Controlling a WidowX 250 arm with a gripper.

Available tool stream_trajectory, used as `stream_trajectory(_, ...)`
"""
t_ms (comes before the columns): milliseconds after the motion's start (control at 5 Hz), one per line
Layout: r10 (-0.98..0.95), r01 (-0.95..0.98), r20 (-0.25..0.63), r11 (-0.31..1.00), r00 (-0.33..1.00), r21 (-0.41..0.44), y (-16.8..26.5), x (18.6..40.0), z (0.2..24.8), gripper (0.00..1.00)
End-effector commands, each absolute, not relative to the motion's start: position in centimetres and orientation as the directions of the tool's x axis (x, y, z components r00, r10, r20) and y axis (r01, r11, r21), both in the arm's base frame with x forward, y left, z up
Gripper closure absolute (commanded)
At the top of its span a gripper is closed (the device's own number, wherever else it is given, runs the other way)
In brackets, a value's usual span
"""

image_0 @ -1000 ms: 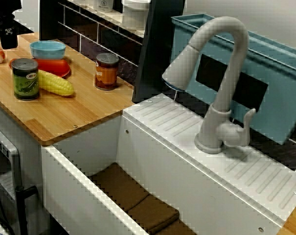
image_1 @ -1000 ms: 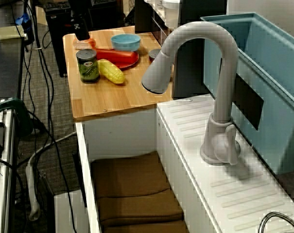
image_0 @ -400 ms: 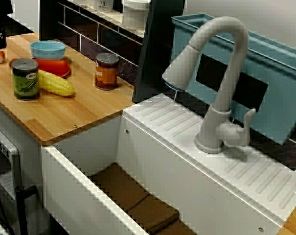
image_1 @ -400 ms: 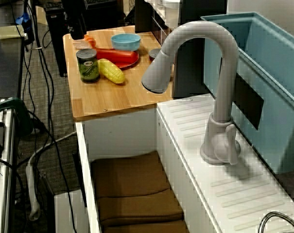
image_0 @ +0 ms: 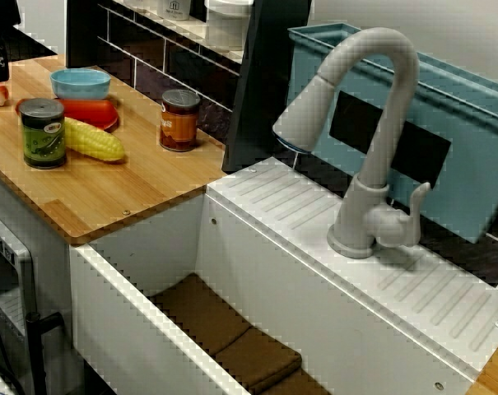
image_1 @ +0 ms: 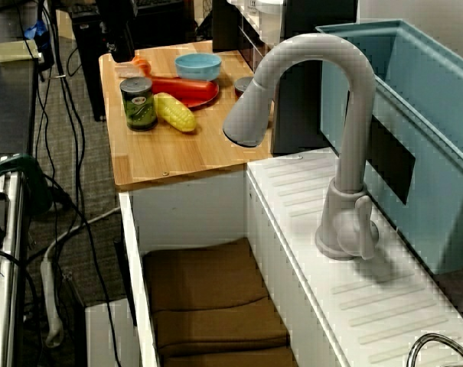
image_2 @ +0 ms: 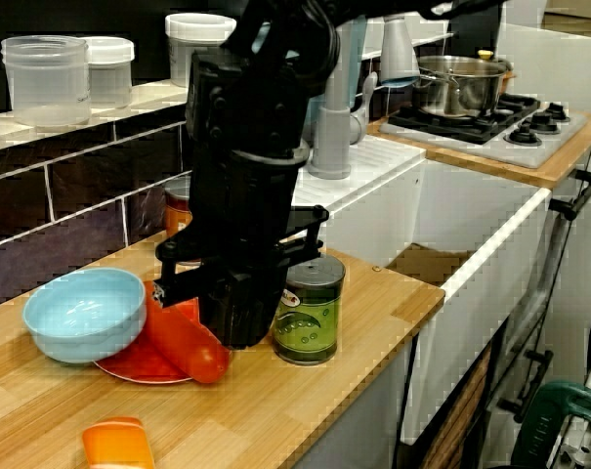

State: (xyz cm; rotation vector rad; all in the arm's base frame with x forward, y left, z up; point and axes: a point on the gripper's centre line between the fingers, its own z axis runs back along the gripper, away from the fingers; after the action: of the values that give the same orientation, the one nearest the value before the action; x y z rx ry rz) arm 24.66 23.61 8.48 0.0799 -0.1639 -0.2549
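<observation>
Tool (image_2: 238,322): seen from behind in the view from the bench end; jaw opening cannot be determined. The view across the sink crops it to a dark sliver. Corn (image_0: 92,140): hidden behind the tool in the view from the bench end. Orange item (image_2: 117,445): cropped by the lower edge there. Jar (image_2: 178,210): mostly hidden.

Two above sink (image_0: 265,271), one along counter (image_2: 275,415)

Glossy black arm (image_2: 261,68) of bulky rounded segments, boxy black end effector (image_2: 238,318) with a small white marking.
</observation>
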Motion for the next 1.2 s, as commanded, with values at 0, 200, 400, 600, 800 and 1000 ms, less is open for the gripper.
stream_trajectory(0, -0.275, 0.248, 0.168, 0.954, 0.947, 0.168, 21.8, 24.9, 9.1, 1.0)
stream_trajectory(200, -0.273, 0.243, 0.164, 0.953, 0.948, 0.18, 20.8, 24.3, 8.9, 1.0)
stream_trajectory(400, -0.265, 0.235, 0.161, 0.955, 0.951, 0.18, 20.2, 24.3, 8.6, 1.0)
stream_trajectory(600, -0.254, 0.228, 0.156, 0.959, 0.955, 0.166, 20.0, 24.5, 8.5, 1.0)
stream_trajectory(800, -0.242, 0.217, 0.154, 0.963, 0.958, 0.161, 20.0, 24.8, 8.2, 1.0)
stream_trajectory(1000, -0.226, 0.204, 0.153, 0.968, 0.962, 0.147, 20.0, 25.1, 8.1, 1.0)
